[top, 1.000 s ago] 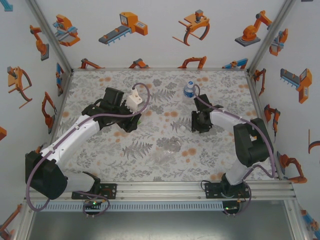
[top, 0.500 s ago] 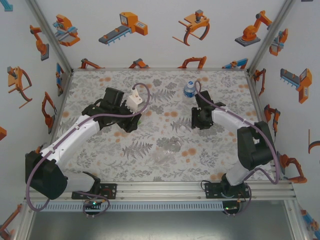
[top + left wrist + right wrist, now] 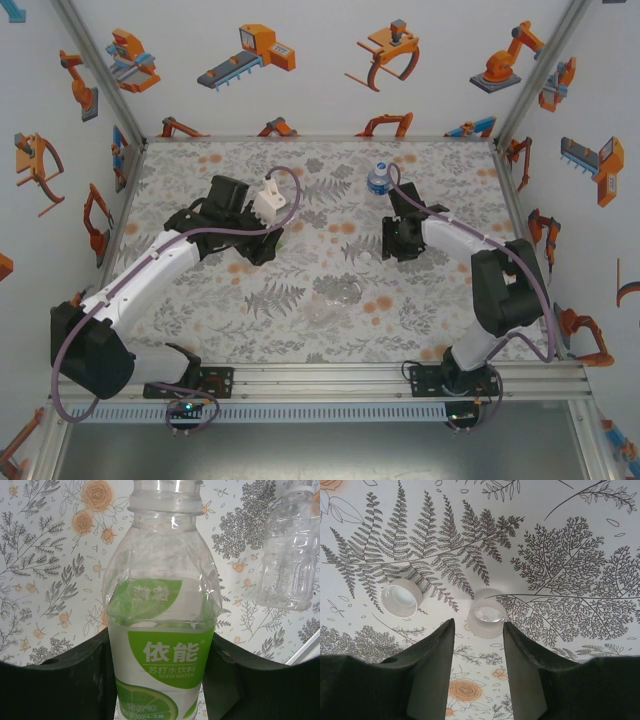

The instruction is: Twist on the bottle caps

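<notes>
L gripper [image 3: 161, 637] is clamped on the body of the green-labelled clear plastic bottle [image 3: 165, 595], w/ fingers pressed against both sides at label height. This hold fixes the bottle against rotation and leaves its open threaded neck [image 3: 165, 495] free, pointing away from the wrist, ready to take a cap. Pos.: left-centre of the grey floral mat [image 3: 580, 555]. R gripper [image 3: 478, 625] sits low over the mat at centre-right, jaws part-open, holding nothing. The small round white plastic cap [image 3: 486, 619] lies at its tips, one finger at the cap's edge and a gap at the other, so judged step = cap pick-up. A second white cap [image 3: 400, 597] rests hollow side up just beside it. The colourless ribbed plastic bottle [image 3: 292, 555] lies near mat centre; the blue-labelled bottle [image 3: 378, 178] stands far of the R gripper. Limits: green bottle's mouth and base are cut off by frame edges, and its tilt cannot be determined. First cap's facing is blurred. Blue bottle's top is small but visibly capped.
</notes>
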